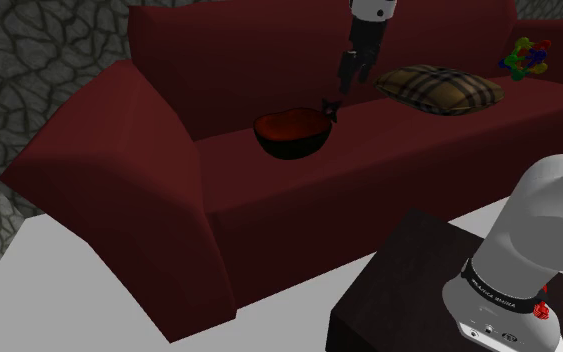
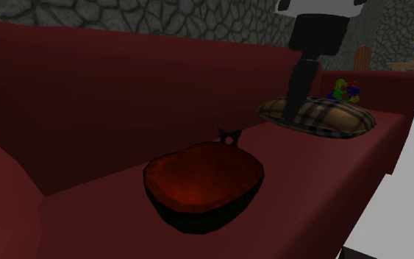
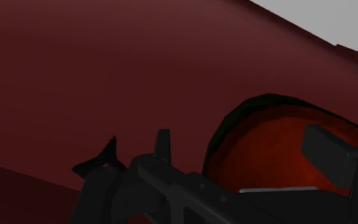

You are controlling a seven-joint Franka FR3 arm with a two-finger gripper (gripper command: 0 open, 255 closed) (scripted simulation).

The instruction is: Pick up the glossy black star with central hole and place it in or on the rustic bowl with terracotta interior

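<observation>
Shoulder view: saw a dark red sofa filling the left and middle of the frame, with a stone wall at upper left. Found the bowl, dark outside and reddish inside, upright on the seat near frame centre. Spotted the black star on the seat just beside the bowl's upper-right rim, outside the bowl. Noted the hand at top centre, above the star and apart from it, fingers spread, pinching nothing. Marked a plaid cushion to the right, a colourful toy at upper right and the dark stand at lower right.

Second exterior view: met the bowl in the lower middle and the star right behind its far rim. Saw the hand hanging from the top right in front of the cushion, clear of both star and bowl.

Wrist view: caught the star just outside one black finger, and the bowl's reddish inside between the spread fingers.
</observation>
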